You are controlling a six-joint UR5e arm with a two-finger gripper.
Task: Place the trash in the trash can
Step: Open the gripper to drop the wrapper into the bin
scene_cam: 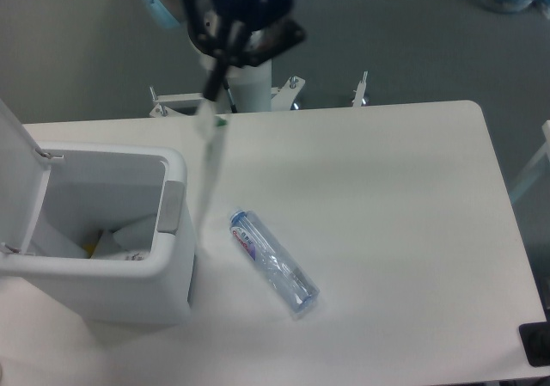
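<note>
A clear plastic bottle (273,264) with a pink-blue label lies on the white table (404,214), right of the trash can (94,231). The can is a white boxy bin with its lid (17,171) swung open at the left and a grey latch (172,206) on its right wall. My gripper (211,87) is high at the back, above the table's far edge, shut on the top of a flat clear-and-white packet (209,167). The packet hangs down in the air, its lower end just right of the can's right wall.
Some white and yellow waste (116,242) lies inside the can. The arm's white pedestal (241,59) stands behind the table's far edge. A black object (534,345) sits at the table's front right corner.
</note>
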